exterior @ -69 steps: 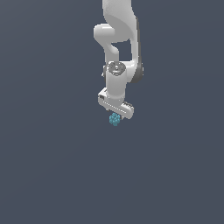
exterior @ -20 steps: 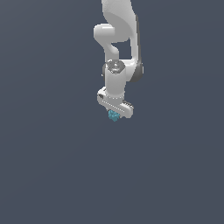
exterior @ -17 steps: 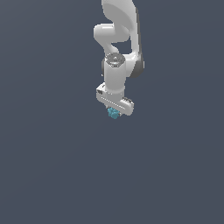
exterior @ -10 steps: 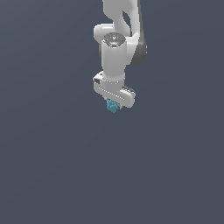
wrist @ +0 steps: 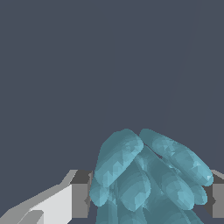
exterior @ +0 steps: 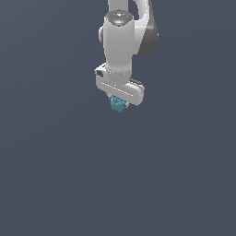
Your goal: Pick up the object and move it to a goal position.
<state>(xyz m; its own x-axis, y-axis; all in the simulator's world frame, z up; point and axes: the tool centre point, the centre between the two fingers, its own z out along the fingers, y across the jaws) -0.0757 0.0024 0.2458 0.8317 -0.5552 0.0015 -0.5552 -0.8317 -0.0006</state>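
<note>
Arm: you are seeing the white Panda arm (exterior: 120, 41) coming down from the top centre of the exterior view, its wrist pointing downward against a plain dark grey-blue background.

Gripper: your gripper (exterior: 118, 102) is sitting just above the middle of the exterior view, and it is closed on the object and carrying it upward; the wrist view is showing one finger (wrist: 81, 194) pressing against one side of the lump and the other finger (wrist: 217, 200) meeting the opposite side.

Object: the object (exterior: 118, 104) is hanging directly under the gripper's white body in the exterior view, slightly left of the frame's centre line, as a tiny teal-blue speck far smaller than the gripper.

What the exterior view is giving you: the lower part of the arm, the gripper's place in the frame, and the object poking out below it; the fingers themselves are too small here for you to tell apart.

What the wrist view is giving you: the object (wrist: 146, 179) is filling the lower middle and lower right of the frame, showing as a cluster of elongated, rounded, faceted teal lobes bunched together between the two fingers.

Counter: neither view is letting you pick out a counter edge.
</note>
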